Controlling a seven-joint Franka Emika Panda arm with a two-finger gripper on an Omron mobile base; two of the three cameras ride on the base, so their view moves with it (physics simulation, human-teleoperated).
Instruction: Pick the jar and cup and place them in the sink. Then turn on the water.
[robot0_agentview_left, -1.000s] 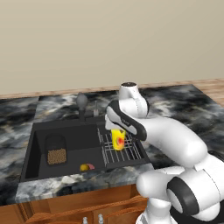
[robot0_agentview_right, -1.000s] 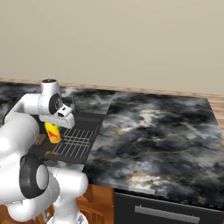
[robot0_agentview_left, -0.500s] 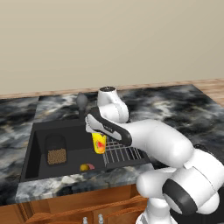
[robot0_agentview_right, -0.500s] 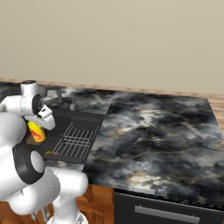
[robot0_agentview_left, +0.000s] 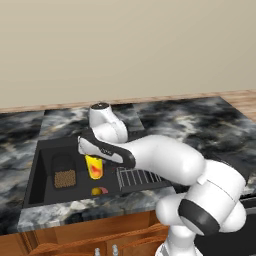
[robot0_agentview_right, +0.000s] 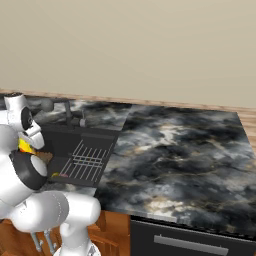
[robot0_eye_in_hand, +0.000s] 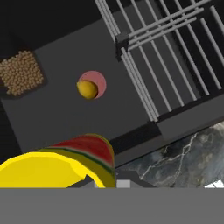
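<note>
Cup held over the sink basin.
I see the cup upright, long axis vertical, red mark facing the camera, clamped in the gripper above the sink. My arm folds low leftward, hand pointing down; the jar sits on the basin floor.

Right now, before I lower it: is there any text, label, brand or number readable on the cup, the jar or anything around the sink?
None: no readable text on anything.
yellow cup: a red mark on its side, a plain patch with no letters.
jar, in the sink: grainy brown pattern, no label.
wire rack: no text or numbers.
</note>
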